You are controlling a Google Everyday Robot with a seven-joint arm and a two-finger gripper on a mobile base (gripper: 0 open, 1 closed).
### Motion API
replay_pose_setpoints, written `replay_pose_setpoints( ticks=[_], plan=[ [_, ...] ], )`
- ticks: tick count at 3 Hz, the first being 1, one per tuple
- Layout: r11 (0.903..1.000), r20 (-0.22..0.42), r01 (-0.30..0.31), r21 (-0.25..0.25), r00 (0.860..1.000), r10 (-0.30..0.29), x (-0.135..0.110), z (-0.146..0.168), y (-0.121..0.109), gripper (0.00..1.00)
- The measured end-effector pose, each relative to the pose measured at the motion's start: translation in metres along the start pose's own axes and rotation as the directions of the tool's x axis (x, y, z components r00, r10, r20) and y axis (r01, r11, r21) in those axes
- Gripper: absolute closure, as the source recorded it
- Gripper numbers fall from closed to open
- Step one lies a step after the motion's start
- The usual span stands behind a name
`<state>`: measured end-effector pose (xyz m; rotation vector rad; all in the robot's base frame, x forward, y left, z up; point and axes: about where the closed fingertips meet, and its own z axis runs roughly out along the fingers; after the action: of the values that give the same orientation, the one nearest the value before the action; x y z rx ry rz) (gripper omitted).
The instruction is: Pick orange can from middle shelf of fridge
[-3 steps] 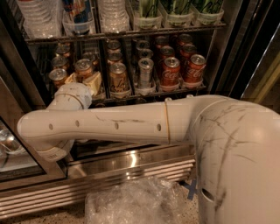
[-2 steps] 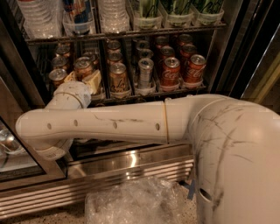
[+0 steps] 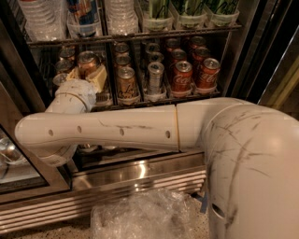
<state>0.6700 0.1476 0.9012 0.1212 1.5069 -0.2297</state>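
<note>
The fridge (image 3: 140,172) stands open in front of me, and my pale arm reaches across from the right into its middle shelf (image 3: 187,97). At the left lane of that shelf my gripper (image 3: 86,77) has its cream fingers (image 3: 99,77) on both sides of an orange can (image 3: 87,60) and is shut on it. The can's silver lid shows above the fingers, while its lower body is hidden by the gripper. A second orange can (image 3: 126,84) stands one lane to the right.
Slim silver cans (image 3: 155,75) and red Coca-Cola cans (image 3: 181,75) fill the lanes to the right. Water bottles (image 3: 120,14) and green-labelled bottles (image 3: 189,9) stand on the rack above. Crumpled clear plastic (image 3: 140,217) lies on the floor below the base grille.
The gripper and wrist have risen a little. The orange can between the fingers sits higher in view than before.
</note>
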Motion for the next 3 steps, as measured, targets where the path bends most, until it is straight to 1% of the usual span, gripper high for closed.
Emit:
replay_pose_setpoints(
  ticks=[1,2,3],
  plan=[
    [1.0,0.052,0.002,0.005,0.999,-0.002,-0.019,0.003,-0.001,1.0],
    [1.0,0.082,0.004,0.008,0.997,-0.004,-0.03,0.004,-0.002,1.0],
    [0.9999,0.091,0.004,0.01,0.996,-0.005,-0.033,0.004,-0.002,1.0]
  ],
)
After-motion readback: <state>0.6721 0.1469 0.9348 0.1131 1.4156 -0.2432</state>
